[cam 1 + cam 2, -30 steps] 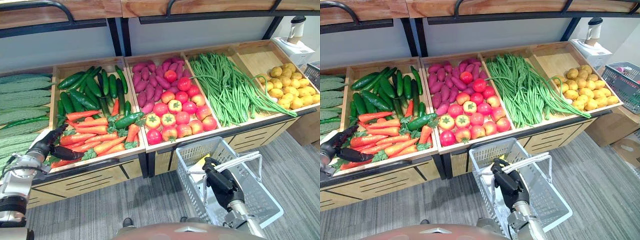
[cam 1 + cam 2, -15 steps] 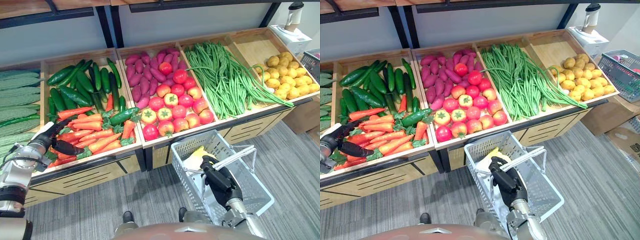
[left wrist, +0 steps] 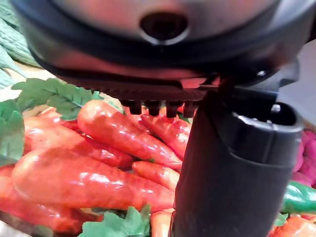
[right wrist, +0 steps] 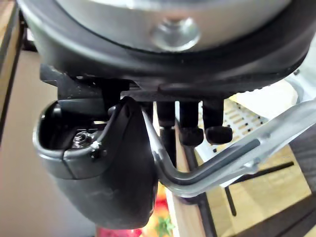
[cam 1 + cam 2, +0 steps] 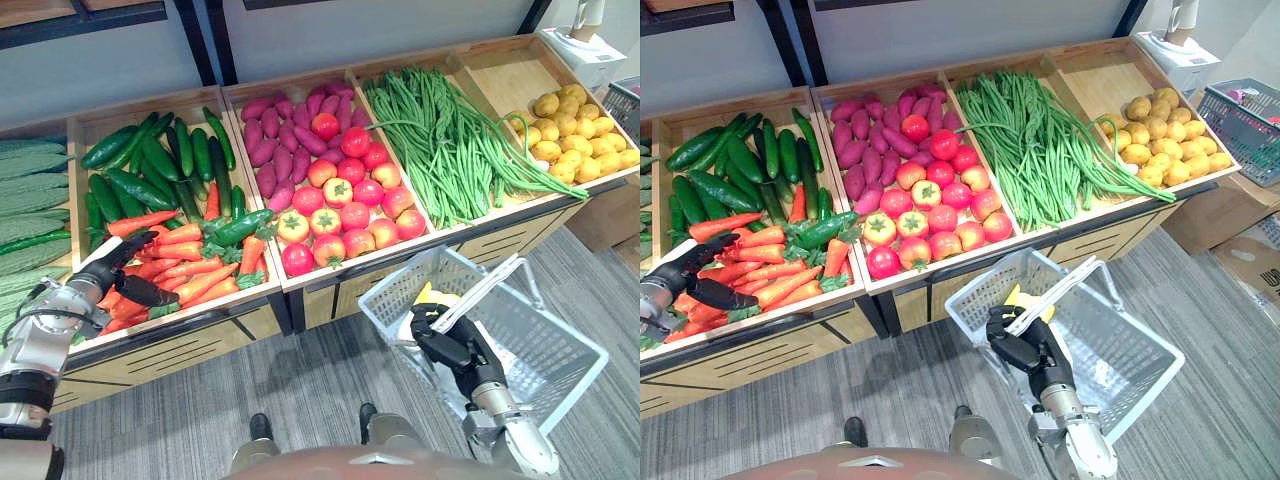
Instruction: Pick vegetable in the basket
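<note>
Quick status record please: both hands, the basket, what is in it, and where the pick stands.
left hand: open, fingers spread over the carrots, holding nothing
right hand: shut on the basket handle
basket: tilted, carried by its handle in front of the tomatoes
basket contents: one yellow item near the right hand; what it is cannot be told
pick: not yet done; no carrot is in the left hand

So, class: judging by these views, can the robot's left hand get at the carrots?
Probably yes. The left hand is open right at the carrots, with nothing between them. The right hand grips the basket handle.
</note>
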You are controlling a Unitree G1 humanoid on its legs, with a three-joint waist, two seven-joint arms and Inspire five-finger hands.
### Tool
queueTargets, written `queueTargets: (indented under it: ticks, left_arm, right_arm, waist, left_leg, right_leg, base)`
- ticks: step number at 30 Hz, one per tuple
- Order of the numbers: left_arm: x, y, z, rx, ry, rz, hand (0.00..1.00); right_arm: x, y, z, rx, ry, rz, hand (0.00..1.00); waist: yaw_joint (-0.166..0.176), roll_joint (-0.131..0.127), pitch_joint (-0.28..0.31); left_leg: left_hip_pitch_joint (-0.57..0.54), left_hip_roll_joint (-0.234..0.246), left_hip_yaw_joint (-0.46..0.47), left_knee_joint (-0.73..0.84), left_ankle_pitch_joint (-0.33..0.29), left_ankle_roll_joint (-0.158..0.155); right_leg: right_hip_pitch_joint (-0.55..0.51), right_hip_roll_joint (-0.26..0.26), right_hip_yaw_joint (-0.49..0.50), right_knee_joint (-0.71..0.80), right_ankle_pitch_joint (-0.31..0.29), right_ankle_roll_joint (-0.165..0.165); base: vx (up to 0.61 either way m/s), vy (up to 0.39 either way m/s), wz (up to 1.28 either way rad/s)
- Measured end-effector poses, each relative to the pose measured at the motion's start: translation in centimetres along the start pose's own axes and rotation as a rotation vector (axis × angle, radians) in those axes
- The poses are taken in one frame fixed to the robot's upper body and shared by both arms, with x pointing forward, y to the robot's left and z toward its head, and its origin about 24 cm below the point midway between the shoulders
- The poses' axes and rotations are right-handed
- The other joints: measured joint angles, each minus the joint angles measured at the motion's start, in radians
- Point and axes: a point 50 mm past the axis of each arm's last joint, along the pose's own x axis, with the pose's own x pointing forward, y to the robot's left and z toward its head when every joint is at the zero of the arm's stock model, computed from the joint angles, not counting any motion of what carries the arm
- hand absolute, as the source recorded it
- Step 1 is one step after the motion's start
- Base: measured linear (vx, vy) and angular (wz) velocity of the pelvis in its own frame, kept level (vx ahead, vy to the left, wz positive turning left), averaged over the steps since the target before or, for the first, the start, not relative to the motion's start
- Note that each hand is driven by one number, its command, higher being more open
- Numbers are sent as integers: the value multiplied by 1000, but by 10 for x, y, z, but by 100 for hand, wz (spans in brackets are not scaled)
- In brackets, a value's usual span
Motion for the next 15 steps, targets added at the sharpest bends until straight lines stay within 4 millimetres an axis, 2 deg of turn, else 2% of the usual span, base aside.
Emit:
queueTargets:
  ticks: [4, 15]
  left_arm:
    - [1, -2, 1, -6, -7, -2, 100]
    - [1, -6, 0, 1, 0, -15, 100]
  right_arm:
    - [0, -3, 3, -74, 4, -20, 0]
    - [-1, -3, 2, -71, 4, -21, 0]
  waist:
    - [-3, 0, 0]
    - [-5, 5, 21]
  left_leg:
    - [4, 0, 7, 0, -3, -1]
    - [14, 1, 14, 1, -6, -2]
  right_leg:
    - [0, 1, 7, 0, 0, 0]
    - [6, 3, 13, 0, 0, 0]
  base:
    - [1, -12, -5]
    - [-1, -3, -1]
